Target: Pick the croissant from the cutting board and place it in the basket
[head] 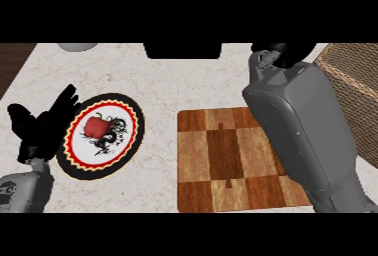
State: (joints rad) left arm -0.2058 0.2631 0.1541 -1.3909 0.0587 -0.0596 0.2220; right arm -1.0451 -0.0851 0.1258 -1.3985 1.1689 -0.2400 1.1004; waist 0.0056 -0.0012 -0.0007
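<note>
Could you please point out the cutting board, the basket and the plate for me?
Cutting board [221,165], head view, centre of its top.
Basket [358,80], head view, on its woven wall.
Plate [83,164], head view, on its patterned rim.

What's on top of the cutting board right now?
No croissant shows on the cutting board: its visible top is bare wood. The right forearm crosses over its right side and hides that part. The right hand is up near the basket.
</note>
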